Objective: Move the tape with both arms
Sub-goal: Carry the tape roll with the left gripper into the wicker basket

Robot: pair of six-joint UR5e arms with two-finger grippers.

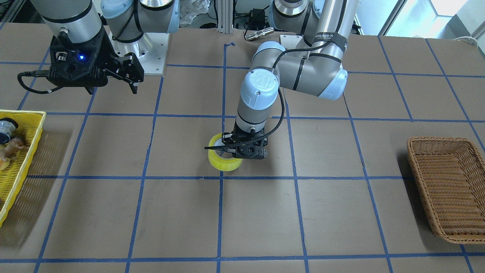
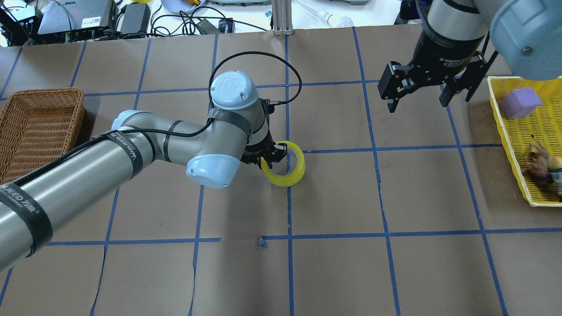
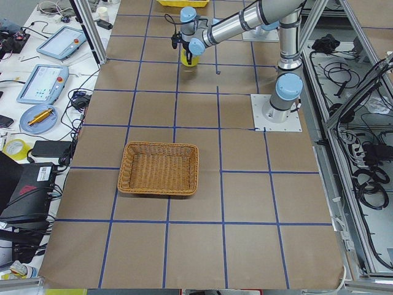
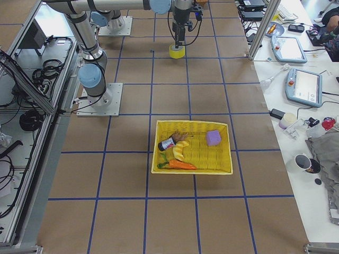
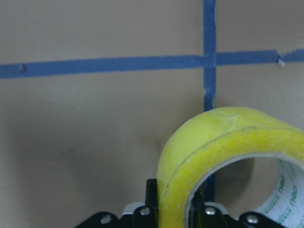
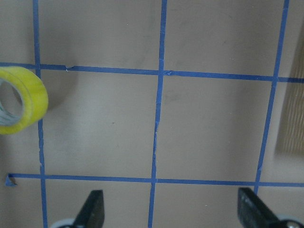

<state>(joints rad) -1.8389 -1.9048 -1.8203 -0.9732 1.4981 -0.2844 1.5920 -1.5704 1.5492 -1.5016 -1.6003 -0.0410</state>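
Observation:
The yellow tape (image 2: 285,177) with a white core sits near the table's middle, by a blue grid crossing. It also shows in the front view (image 1: 223,163), the left wrist view (image 5: 213,137) and at the left edge of the right wrist view (image 6: 23,102). My left gripper (image 2: 274,156) points down, one finger inside the ring and one outside, shut on the roll's wall; the roll looks tilted. My right gripper (image 2: 417,105) is open and empty, high above the table and well apart from the tape, a blue light on its body (image 1: 80,57).
A wicker basket (image 2: 35,123) stands on my left side of the table. A yellow tray (image 2: 513,145) on my right side holds a purple block (image 2: 520,102) and other small items. Blue tape lines grid the brown table.

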